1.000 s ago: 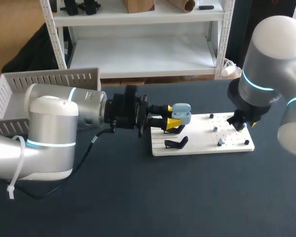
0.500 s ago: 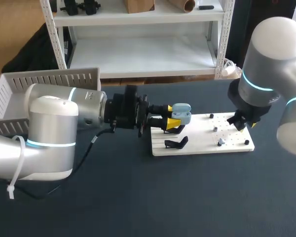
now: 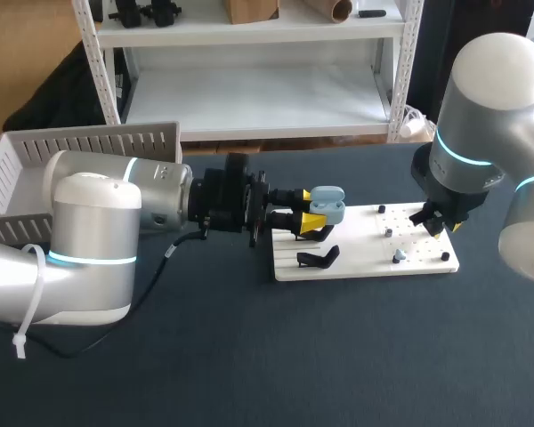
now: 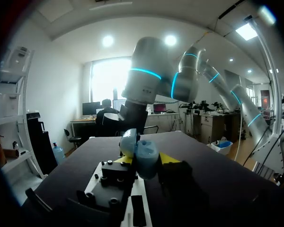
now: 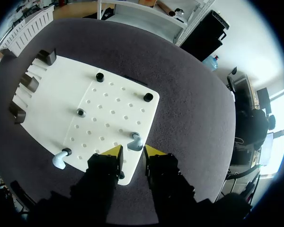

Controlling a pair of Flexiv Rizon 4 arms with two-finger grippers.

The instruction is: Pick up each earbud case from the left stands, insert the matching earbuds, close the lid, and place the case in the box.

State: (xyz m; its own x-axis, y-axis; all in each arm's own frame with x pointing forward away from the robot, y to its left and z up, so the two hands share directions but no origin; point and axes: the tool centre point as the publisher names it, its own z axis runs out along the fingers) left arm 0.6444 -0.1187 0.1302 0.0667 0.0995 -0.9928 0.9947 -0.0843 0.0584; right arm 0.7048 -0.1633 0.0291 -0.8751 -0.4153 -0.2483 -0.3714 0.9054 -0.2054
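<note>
The small light-blue plastic earbud case (image 3: 327, 205), its lid hinged up, hangs over the left end of the flat white pegboard (image 3: 356, 267), pinched across its body by the left fingers (image 4: 169, 159). It looks light, hard and glossy, so probably slippery. A hold low on the body, clear of the hinge, seems safest. Over the pegboard's right part the right fingers (image 5: 112, 152) stand spread, with 1 tiny grey-blue earbud (image 5: 135, 141) just ahead between them, apparently untouched. It likely needs a gentle pinch.

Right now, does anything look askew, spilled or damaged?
Nothing stands out. The white board lies flat, the left gripper grips the open earbud case, and the right gripper hangs open over a grey earbud.
</note>
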